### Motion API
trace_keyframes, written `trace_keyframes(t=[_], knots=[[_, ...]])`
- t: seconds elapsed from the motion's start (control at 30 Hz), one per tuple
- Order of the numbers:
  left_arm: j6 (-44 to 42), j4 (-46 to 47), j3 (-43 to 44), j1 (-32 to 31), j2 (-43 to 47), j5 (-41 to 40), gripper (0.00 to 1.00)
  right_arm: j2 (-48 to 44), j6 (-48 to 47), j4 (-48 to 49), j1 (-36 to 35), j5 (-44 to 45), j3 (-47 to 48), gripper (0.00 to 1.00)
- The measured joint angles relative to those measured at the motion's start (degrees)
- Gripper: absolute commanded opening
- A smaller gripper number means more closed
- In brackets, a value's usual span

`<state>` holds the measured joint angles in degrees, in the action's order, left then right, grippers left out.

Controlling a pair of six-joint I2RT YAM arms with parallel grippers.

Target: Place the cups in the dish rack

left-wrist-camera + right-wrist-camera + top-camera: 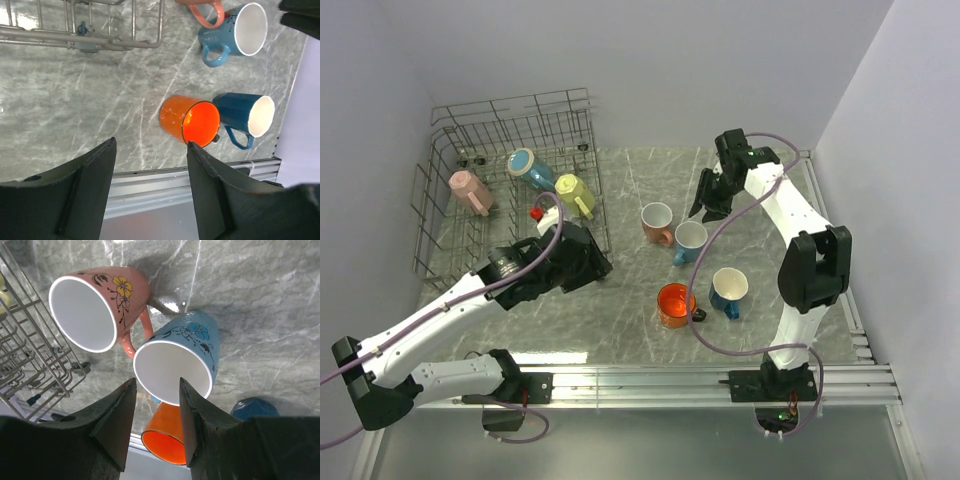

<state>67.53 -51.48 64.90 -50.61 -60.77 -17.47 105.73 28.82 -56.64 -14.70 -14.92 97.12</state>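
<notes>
Grey marble surface (630,190), dish rack (510,107) partly loaded just beyond the left gripper (151,144), which is spread and empty. Right gripper (156,381) hangs spread directly over the light blue cup (180,360). The salmon cup (95,305) crowds right beside it, so imo closing could knock that one.

Right hand (156,387) fingers parted, framing light blue mug (187,347) rim; salmon mug (95,310) just beside; orange mug (167,440) beyond; dish rack (35,355) left.

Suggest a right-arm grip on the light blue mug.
Pinch its rim wall from straight above, one finger inside: the light blue mug stands upright, mouth open, under the open right gripper. Use the side away from the salmon mug.
</notes>
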Motion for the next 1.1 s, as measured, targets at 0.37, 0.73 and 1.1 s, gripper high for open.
trace_keyframes(t=[0.37,0.73,1.1], knots=[[0.0,1.0,0.0,-0.8,-0.7,-1.5,0.63,2.0,3.6,1.6,-0.2,-1.5,-1.2,0.52],[-0.3,0.0,-2.7,-0.9,1.4,-1.4,0.63,4.4,8.4,5.8,-0.9,-1.7,-5.9,0.53],[-0.2,-1.6,-2.4,-1.0,1.9,-1.4,0.62,4.4,10.8,8.5,-2.4,-2.1,-6.1,0.51]])
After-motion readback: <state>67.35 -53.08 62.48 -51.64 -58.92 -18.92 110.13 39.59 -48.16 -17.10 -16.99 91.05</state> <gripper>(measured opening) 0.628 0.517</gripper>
